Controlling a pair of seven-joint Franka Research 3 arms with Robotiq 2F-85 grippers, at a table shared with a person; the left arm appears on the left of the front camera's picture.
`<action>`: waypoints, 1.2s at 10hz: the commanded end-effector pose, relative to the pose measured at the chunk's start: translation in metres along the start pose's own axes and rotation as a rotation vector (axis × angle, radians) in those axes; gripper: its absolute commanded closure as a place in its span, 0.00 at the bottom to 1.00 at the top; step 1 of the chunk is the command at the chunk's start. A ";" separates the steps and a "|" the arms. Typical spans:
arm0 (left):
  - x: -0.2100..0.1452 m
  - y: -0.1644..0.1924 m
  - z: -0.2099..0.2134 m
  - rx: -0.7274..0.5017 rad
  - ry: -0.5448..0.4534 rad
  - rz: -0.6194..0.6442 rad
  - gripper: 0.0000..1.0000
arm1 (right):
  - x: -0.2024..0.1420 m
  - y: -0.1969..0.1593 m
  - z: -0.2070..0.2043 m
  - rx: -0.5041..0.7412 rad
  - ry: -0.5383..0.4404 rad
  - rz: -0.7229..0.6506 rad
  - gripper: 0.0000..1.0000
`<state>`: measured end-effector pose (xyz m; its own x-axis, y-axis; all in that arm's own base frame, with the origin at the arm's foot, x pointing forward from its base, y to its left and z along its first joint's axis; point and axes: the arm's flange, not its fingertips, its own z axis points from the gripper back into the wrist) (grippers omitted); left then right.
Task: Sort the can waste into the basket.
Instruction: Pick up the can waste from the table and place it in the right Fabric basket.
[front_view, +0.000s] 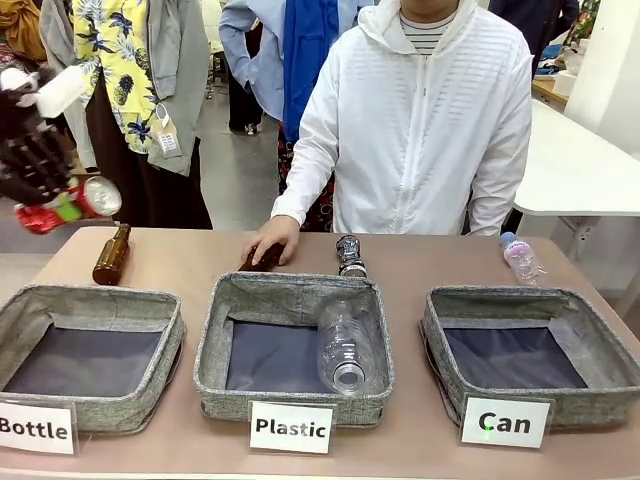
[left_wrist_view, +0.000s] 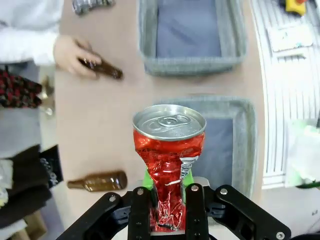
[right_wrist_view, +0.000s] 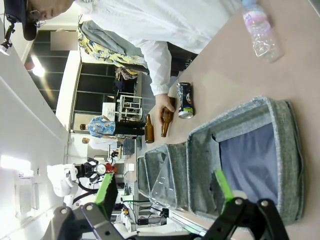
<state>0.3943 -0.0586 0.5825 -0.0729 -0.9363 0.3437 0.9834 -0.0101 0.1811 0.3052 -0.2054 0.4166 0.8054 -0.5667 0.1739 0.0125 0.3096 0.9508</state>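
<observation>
The left gripper is clamped on the crushed red can, held high at the far left of the front view. The right gripper gapes wide over the Can basket, lower right. The dark can lies at centre, beside a person's hand resting on a brown bottle.

Black jaws carry green pads and silver screws.

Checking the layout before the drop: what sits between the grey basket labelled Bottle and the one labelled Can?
Front view: the grey woven-fabric basket labelled Plastic, with a clear plastic bottle lying in it.
</observation>
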 end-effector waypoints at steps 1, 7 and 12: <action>0.046 -0.017 -0.009 0.024 -0.042 -0.062 0.77 | 0.000 0.000 0.000 0.000 0.000 0.000 0.00; 0.393 -0.018 -0.104 -0.045 -0.171 -0.314 0.77 | 0.036 0.024 0.098 -0.033 -0.120 0.088 0.00; 0.603 0.016 -0.259 -0.079 -0.068 -0.315 0.77 | 0.024 0.021 0.136 0.065 -0.152 0.095 0.00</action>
<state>0.3743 -0.6532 0.5109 -0.3935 -0.8343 0.3862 0.9164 -0.3223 0.2375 0.2494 -0.3092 0.4747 0.7007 -0.6601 0.2708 -0.0485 0.3346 0.9411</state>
